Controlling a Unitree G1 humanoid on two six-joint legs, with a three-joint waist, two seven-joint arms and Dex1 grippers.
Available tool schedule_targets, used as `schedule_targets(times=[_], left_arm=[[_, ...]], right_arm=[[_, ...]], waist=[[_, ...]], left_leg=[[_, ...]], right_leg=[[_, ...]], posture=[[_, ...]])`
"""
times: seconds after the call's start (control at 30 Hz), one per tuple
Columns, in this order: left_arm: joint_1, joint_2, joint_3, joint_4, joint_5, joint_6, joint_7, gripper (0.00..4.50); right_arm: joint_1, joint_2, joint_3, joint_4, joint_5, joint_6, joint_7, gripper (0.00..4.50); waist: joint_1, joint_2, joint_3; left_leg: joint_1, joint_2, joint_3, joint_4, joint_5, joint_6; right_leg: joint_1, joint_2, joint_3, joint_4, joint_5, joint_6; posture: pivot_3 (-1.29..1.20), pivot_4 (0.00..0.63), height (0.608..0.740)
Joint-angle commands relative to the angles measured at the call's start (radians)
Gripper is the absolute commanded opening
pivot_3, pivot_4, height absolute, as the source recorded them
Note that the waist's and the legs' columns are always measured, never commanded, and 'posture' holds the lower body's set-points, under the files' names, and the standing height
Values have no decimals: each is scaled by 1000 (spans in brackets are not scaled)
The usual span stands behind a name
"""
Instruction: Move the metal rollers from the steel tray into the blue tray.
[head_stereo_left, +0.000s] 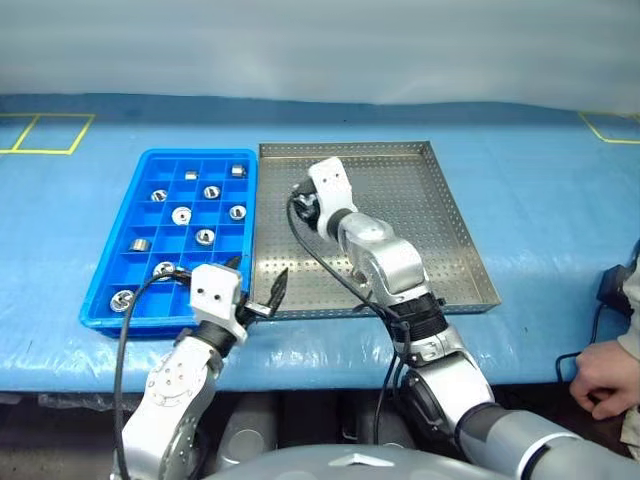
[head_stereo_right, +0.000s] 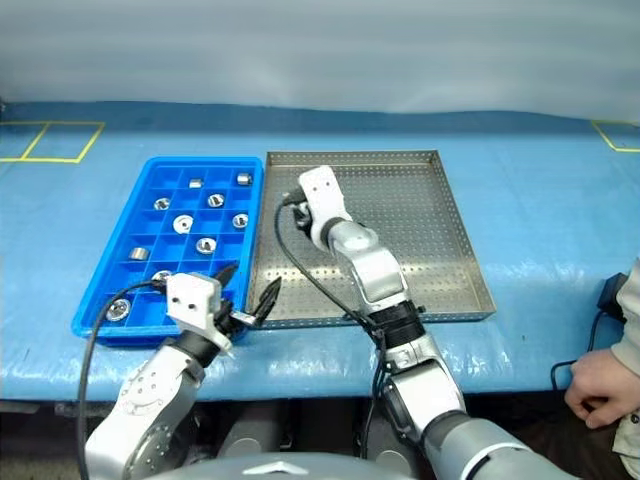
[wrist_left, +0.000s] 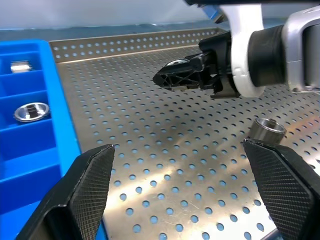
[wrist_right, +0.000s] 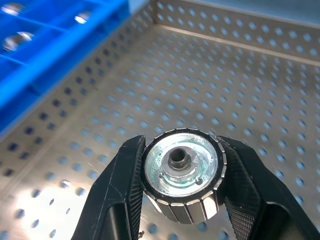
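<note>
The right gripper (wrist_right: 182, 200) has its fingers clamped on one roller (wrist_right: 182, 177) above the steel tray (head_stereo_left: 440, 240), beside the blue tray (head_stereo_left: 120, 255); a loose pinch could drop it short; the left gripper (wrist_left: 185, 190) gapes empty.

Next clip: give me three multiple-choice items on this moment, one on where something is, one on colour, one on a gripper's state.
1. Where does the right gripper hang?
A. over the steel tray
B. over the blue tray
C. off the table

2. What colour is the compartment tray?
A. grey
B. blue
C. yellow

3. What is the right gripper's state?
A. open, empty
B. shut, empty
C. shut on a metal roller

Answers: 1 A, since perforated steel lies under it in its wrist view; 2 B, as the gridded tray is bright blue; 3 C, because both fingers press the roller's sides.
</note>
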Motion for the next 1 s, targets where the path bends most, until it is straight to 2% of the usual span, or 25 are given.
schedule_targets(times=[0.03,0.23,0.43,0.77,0.8,1.0], left_arm=[[52,3,44,-81,20,-43,20,4500],[197,-6,123,-142,23,-68,43,4500],[247,-29,110,-148,29,-81,51,4500],[235,-29,69,-117,36,-90,28,4500],[229,-28,67,-112,33,-89,24,4500],[183,-16,53,-93,24,-73,0,4500]], right_arm=[[-53,35,82,-98,22,31,69,1828],[-57,90,202,-70,32,27,152,1828],[-17,109,270,-42,34,32,189,1828],[28,64,251,-20,13,35,171,1828],[35,57,246,-31,14,44,172,2554],[74,22,226,-113,16,90,163,4400]], waist=[[3,0,0],[34,0,0],[79,0,1],[107,0,1],[109,0,1],[109,0,1]], left_leg=[[0,0,0,0,0,0],[-1,2,-1,0,0,0],[-1,4,-3,0,0,0],[-2,5,-3,0,0,0],[-2,5,-3,0,0,0],[-2,5,-3,1,0,0]], right_leg=[[0,0,0,0,0,0],[0,-2,-2,-1,-3,4],[1,-2,-6,-2,-7,-3],[0,-1,-7,-1,-8,-4],[0,-1,-7,-1,-8,-4],[1,-2,-8,-2,-8,-4]], posture=[[353,150,740],[432,150,740],[469,150,740],[426,150,740],[415,150,740],[361,150,740]])
